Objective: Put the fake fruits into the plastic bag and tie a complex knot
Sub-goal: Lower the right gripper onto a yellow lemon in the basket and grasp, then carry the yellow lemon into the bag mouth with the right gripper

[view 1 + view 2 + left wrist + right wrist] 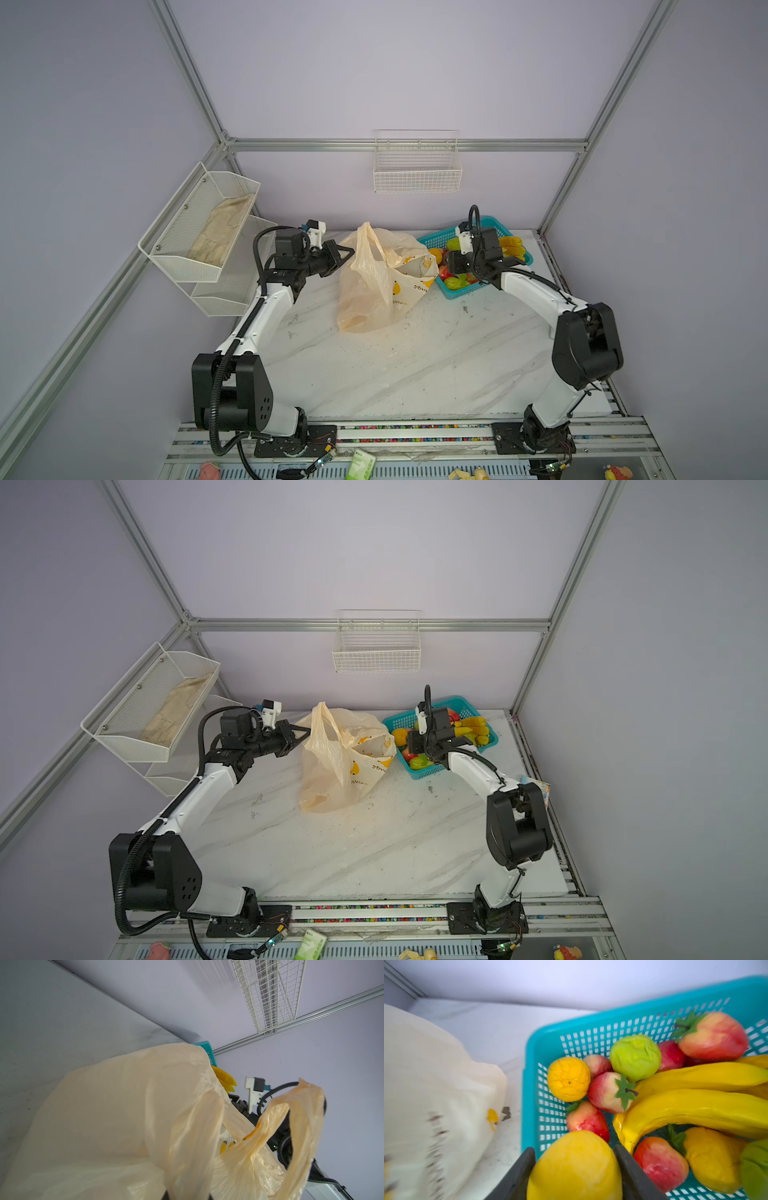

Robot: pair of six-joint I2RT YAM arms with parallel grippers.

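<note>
Blurred beyond reading in right wrist view: print on plastic bag (436,1095). Cut off at bottom edge: yellow fruit (575,1167) clamped in right gripper (575,1152). Mostly buried under bag film in left wrist view: left gripper (188,1196)

Both top views: high at the front, angled down toward the back wall (415,83); they share the whole marble table (415,374) (374,854). Left wrist cam: close against the plastic bag (124,1115), teal basket (204,1048) beyond. Right wrist cam: close over the basket's fake fruits (635,1056), bag alongside.
</note>
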